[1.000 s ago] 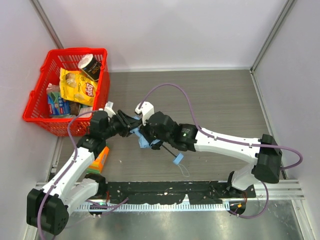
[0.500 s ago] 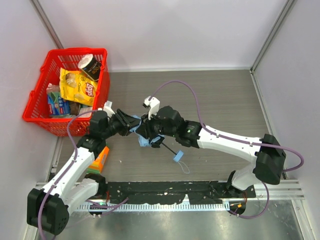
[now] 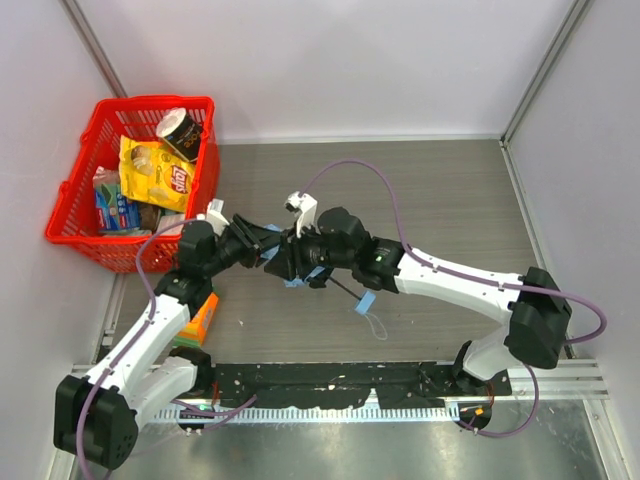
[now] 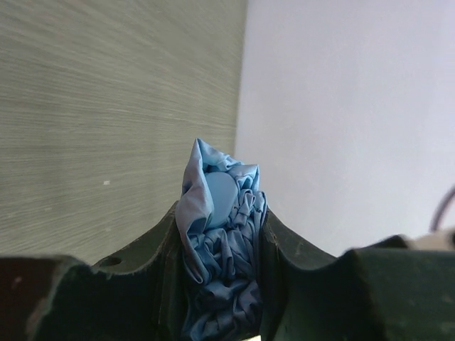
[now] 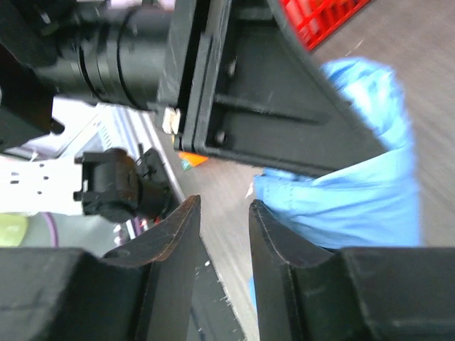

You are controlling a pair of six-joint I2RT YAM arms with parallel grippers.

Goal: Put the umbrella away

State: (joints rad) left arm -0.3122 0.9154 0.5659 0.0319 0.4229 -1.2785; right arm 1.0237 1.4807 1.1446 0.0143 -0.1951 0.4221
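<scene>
Blue umbrella diagonal: fabric end in left tool, strap loop near-right.

We see two alike: the left arm and the right arm wear smooth white shells between rounded black joints, the biggest a black drum low on each. A thin purple cable trails along each arm. A small white mount caps each wrist. The left gripper and right gripper are matte black, with straight-edged, tapering fingers and a screw hole near the root.
</scene>
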